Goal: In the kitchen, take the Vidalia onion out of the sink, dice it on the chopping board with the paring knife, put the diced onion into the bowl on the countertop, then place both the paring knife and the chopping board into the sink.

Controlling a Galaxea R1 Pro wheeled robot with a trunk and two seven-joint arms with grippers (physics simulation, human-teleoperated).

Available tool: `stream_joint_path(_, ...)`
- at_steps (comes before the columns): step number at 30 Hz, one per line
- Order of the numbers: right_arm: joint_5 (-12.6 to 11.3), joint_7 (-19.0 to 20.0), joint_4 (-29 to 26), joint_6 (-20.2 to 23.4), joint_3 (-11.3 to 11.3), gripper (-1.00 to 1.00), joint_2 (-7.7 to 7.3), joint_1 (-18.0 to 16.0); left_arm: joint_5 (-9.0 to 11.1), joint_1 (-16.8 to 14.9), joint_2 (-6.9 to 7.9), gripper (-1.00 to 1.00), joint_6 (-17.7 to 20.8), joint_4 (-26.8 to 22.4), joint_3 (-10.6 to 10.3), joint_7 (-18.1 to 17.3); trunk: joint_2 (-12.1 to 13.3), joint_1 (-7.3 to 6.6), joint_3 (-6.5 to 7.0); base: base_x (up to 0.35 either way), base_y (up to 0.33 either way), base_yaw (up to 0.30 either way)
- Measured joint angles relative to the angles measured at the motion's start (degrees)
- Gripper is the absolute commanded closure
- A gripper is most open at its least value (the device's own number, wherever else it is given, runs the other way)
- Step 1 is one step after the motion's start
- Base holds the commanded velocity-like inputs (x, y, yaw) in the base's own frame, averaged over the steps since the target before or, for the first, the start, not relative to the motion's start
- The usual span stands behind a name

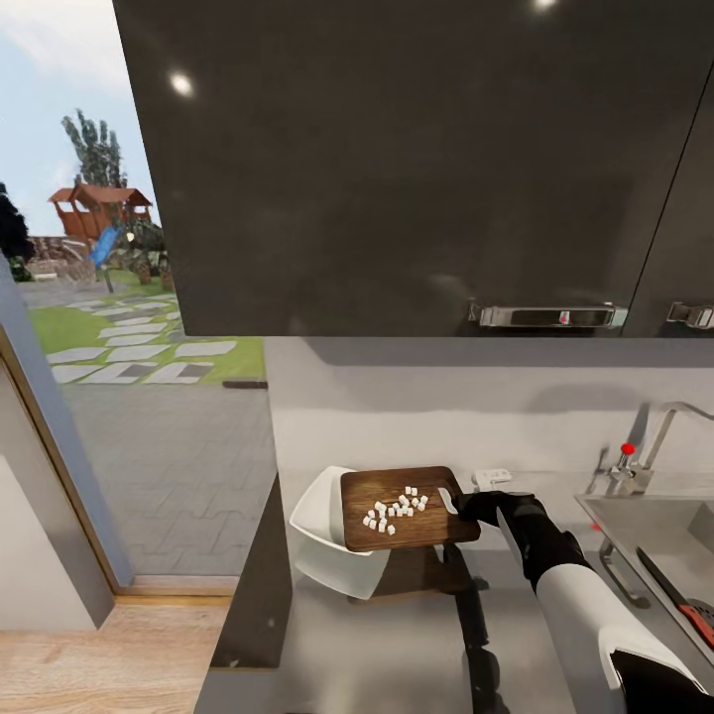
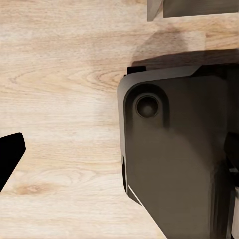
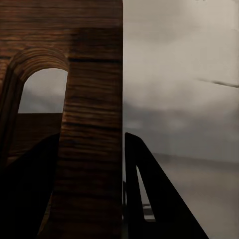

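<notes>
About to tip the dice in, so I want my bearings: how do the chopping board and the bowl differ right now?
The chopping board is flat brown wood, lifted off the countertop by the right gripper at its handle end; the bowl is white, hollow and below, partly hidden under the board. The board carries the diced onion; none shows in the visible part of the bowl. Both sit at the countertop's left end.

The chopping board [image 1: 407, 509] hides much of the bowl [image 1: 319, 531] beneath it, while the picture's right edge cuts off the sink [image 1: 635, 540] and paring knife [image 1: 679, 593].
</notes>
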Motion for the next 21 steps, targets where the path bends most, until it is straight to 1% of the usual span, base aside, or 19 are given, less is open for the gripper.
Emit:
stream_joint_path(6,0.0,0.0,0.0,0.0,-0.1,1.00,0.09,0.0,0.0,0.0,-0.12,-1.00,0.0,0.0,0.0,0.0,0.0,0.00,0.00,0.000,0.000,0.000)
stream_joint_path(11,0.1,-0.3,0.0,1.5,0.0,1.00,0.45,0.0,0.0,0.0,-0.16,-1.00,0.0,0.0,0.0,0.0,0.0,0.00,0.00,0.000,0.000,0.000)
stream_joint_path(19,0.2,-0.8,-0.5,2.0,-0.1,1.00,0.44,0.0,0.0,0.0,-0.21,-1.00,0.0,0.0,0.0,0.0,0.0,0.00,0.00,0.000,0.000,0.000)
stream_joint_path(21,0.2,-1.3,-0.7,2.7,-0.1,1.00,0.53,0.0,0.0,0.0,-0.19,-1.00,0.0,0.0,0.0,0.0,0.0,0.00,0.00,0.000,0.000,0.000)
